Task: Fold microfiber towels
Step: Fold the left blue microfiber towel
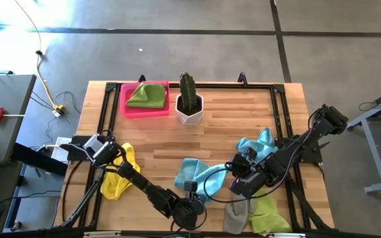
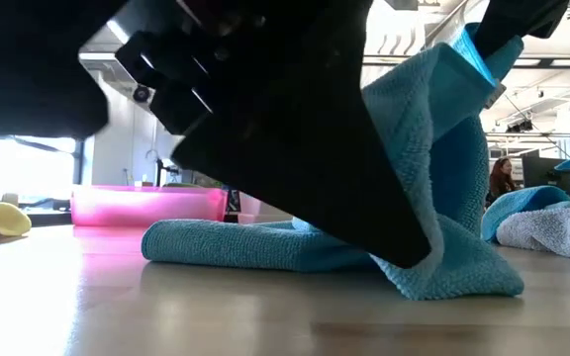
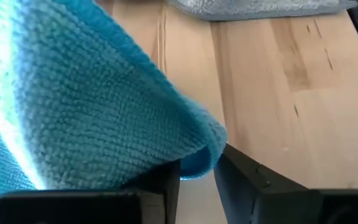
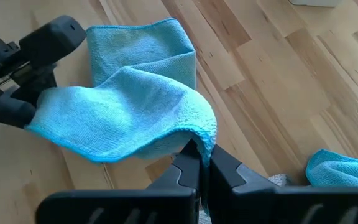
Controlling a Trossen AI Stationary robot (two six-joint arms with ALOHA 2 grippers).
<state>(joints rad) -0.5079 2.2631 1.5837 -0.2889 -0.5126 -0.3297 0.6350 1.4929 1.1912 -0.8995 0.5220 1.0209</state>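
At opposite edges of one light blue microfiber towel [image 1: 197, 176] near the wooden counter's [image 1: 230, 125] front, left gripper [image 1: 190, 196] is still closing and right gripper [image 1: 239, 184] has fingers clamped on it, holding its edge raised.

Grey concrete floor [image 1: 197, 46] lying around the wooden table [image 1: 223, 142], dark seams crossing it, yellow cable [image 1: 42, 73] trailing along the left, dark side bench [image 1: 2, 119] standing nearby, bright windows [image 2: 28, 168] glowing behind, a person [image 2: 500, 180] sitting far off.
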